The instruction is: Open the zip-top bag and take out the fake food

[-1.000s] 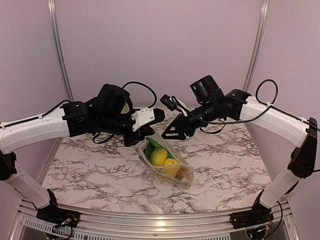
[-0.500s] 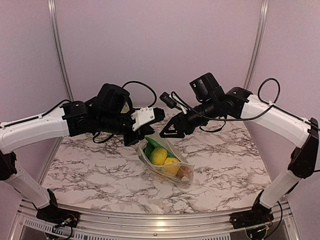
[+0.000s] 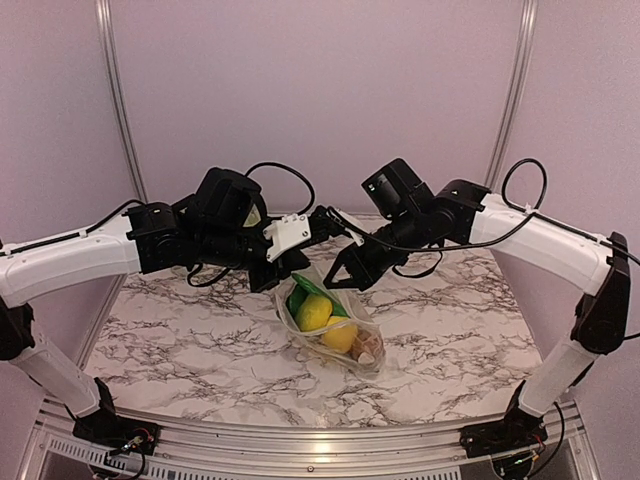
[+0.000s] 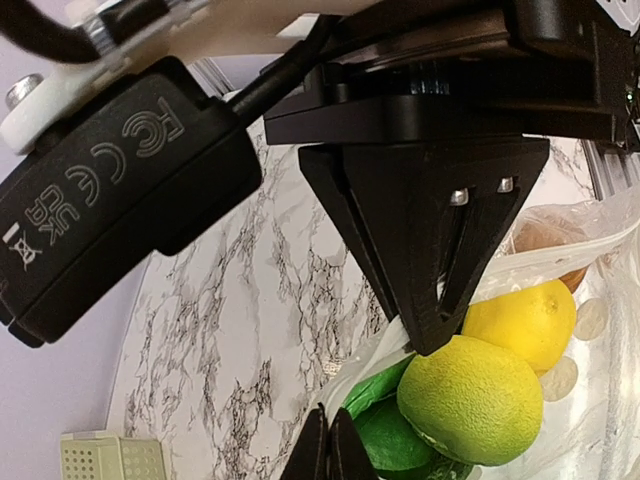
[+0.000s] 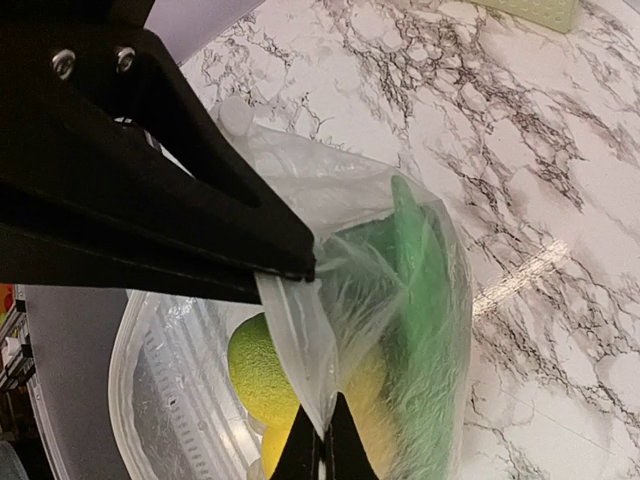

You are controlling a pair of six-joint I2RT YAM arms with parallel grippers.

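Bag: the clear, floppy plastic zip-top bag (image 3: pixel 345 335) lies in the middle of the white marble-patterned worktop (image 3: pixel 170 340), its mouth end raised toward the arms.
Food: the yellow, green and orange-brown plastic toy fruits (image 3: pixel 313 312) are all inside the bag, none out.
Left claw (image 4: pixel 325 445): just starting to open, seemingly on one lip of the mouth.
Right claw (image 5: pixel 323 440): narrow, nipping the opposite film.
Done: one lip gripped, I'd say.
Left to do: part the mouth, then lift out every piece.
Top view: shows the whole bag, but the pinch is hidden.
Right wrist view: shows film hanging from both tips.
Left wrist view: shows the bag's white dots and a light green lattice plastic basket (image 4: pixel 100 455) well apart from it.
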